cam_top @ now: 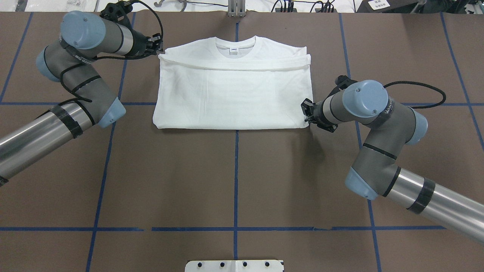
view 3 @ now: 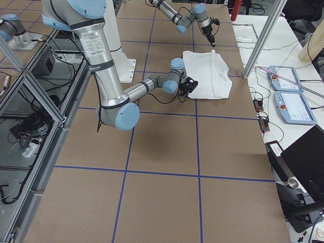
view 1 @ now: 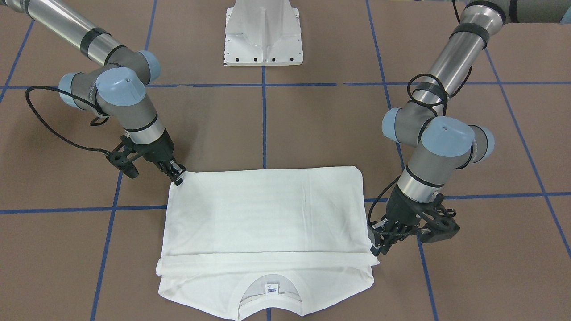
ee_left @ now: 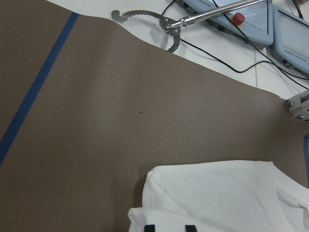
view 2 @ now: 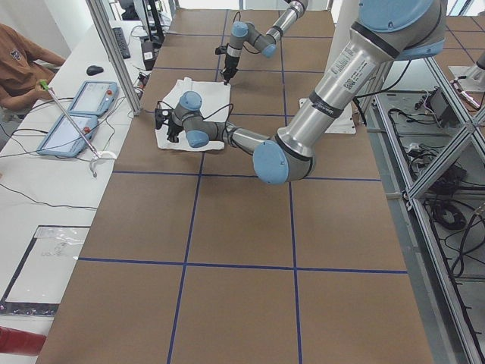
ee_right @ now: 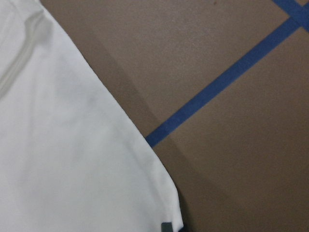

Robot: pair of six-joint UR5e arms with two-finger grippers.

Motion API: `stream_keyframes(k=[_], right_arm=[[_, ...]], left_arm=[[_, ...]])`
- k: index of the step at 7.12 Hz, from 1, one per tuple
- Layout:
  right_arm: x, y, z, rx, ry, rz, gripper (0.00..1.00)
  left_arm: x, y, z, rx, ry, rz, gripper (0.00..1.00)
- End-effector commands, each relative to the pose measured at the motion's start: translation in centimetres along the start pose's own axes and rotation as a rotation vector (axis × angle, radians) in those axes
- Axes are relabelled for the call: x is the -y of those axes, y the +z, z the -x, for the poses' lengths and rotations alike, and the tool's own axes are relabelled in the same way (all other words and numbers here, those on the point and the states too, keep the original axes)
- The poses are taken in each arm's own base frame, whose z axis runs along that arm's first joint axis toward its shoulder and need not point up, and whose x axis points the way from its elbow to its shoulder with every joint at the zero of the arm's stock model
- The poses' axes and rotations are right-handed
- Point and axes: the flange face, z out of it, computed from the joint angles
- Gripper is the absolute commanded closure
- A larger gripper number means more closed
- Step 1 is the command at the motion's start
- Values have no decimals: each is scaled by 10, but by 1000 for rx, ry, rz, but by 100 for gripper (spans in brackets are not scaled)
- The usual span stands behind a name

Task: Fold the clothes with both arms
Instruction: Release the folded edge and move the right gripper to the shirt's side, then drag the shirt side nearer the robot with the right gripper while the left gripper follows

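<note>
Showing a white T-shirt (cam_top: pixel 232 94) flat on the brown table (cam_top: pixel 234 181), well out from the white pedestal (view 1: pixel 263 33) and centred on it. Doubled over, with the hem edge lying as a straight band just short of the ribbed collar (cam_top: pixel 235 42) at the end farthest from the pedestal, and the neck tag (cam_top: pixel 234 49) uncovered inside that collar. Finding the left gripper (cam_top: pixel 159 44) low at the hem band's corner farthest from the pedestal, on the left arm's side, with two fingertips (ee_left: pixel 149 228) a little apart over the cloth in the wrist view, so unclenched rather than clamped. Finding the right gripper (cam_top: pixel 305 111) at the fold's corner nearest the pedestal, on the right arm's side, touching the cloth edge. Catching only one fingertip (ee_right: pixel 166 226) in its wrist view, but pinching the corner. Running from the pedestal toward the shirt's middle, a blue tape line (cam_top: pixel 236 170).
</note>
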Motion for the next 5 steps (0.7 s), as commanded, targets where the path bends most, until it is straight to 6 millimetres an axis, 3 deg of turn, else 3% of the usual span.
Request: stream_keyframes(k=[1, 2, 4, 5], right_arm=[[-3, -32, -18, 32, -7, 18, 100], [-21, -66, -66, 25, 6, 67, 100], [-105, -123, -122, 6, -34, 212, 100], [-142, -145, -146, -23, -65, 296, 100]], left_arm=[[0, -8, -8, -19, -1, -5, 67], [-2, -20, -19, -49, 4, -8, 67], [-35, -71, -18, -149, 28, 120, 67], [-52, -99, -15, -190, -43, 206, 61]])
